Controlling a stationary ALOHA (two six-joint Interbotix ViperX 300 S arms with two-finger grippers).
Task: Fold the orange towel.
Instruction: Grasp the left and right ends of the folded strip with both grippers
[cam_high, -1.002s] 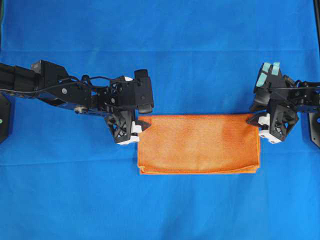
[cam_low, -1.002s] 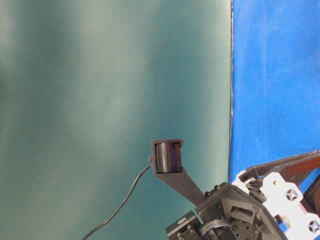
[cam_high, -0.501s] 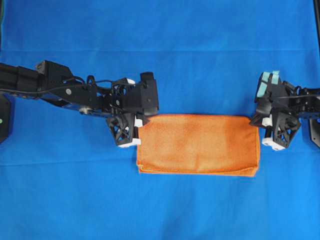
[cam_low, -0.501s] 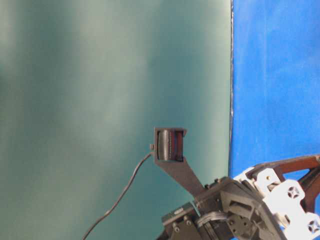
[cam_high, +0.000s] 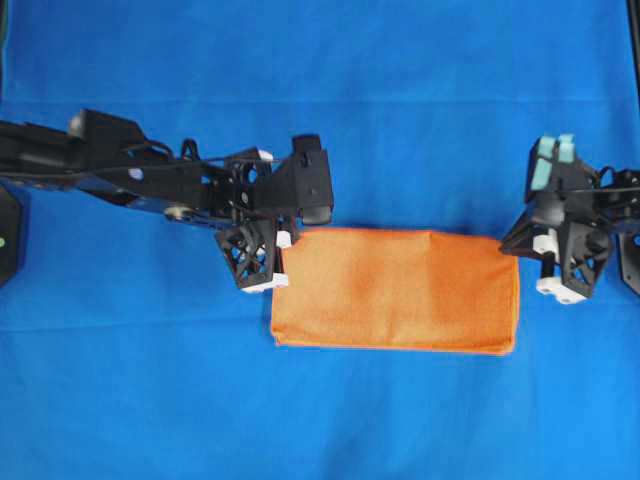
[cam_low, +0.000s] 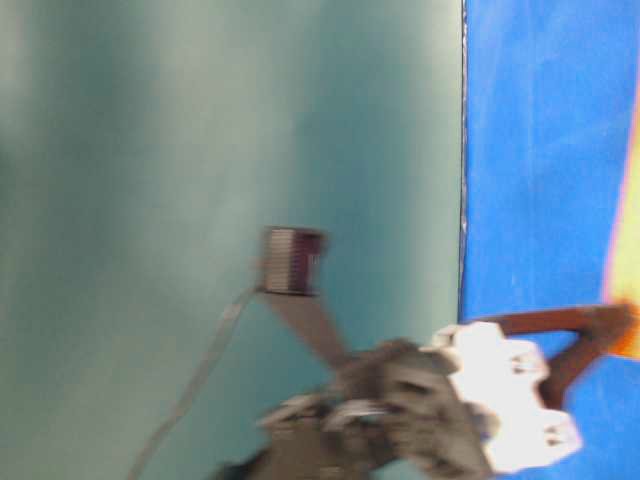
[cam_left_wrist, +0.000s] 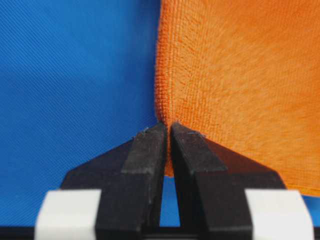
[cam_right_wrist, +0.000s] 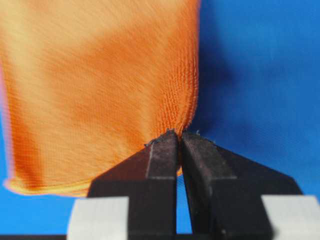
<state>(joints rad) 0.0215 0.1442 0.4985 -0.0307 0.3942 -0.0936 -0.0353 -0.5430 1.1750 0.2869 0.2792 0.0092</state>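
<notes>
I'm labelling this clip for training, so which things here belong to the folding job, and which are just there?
Part of the job:
- orange towel, folded into a rectangle
- left gripper, shut on the towel's far left corner
- right gripper, shut on its far right corner

Just there:
- blue cloth covering the table
- green wall

Soft cloth against hard matt plastic

The orange towel (cam_left_wrist: 235, 85) is fuzzy terry cloth with a fine looped nap and a tightly stitched hem, matt all over. The blue cloth (cam_left_wrist: 75, 85) covering the counter is a thinner, flatter weave with fine diagonal ribbing and no shine. The left gripper (cam_left_wrist: 168, 131) and the right gripper (cam_right_wrist: 179, 136) have dull black fingers (cam_right_wrist: 162, 165) with a slightly grainy, rubbery face, backed by smooth white plastic blocks.
</notes>
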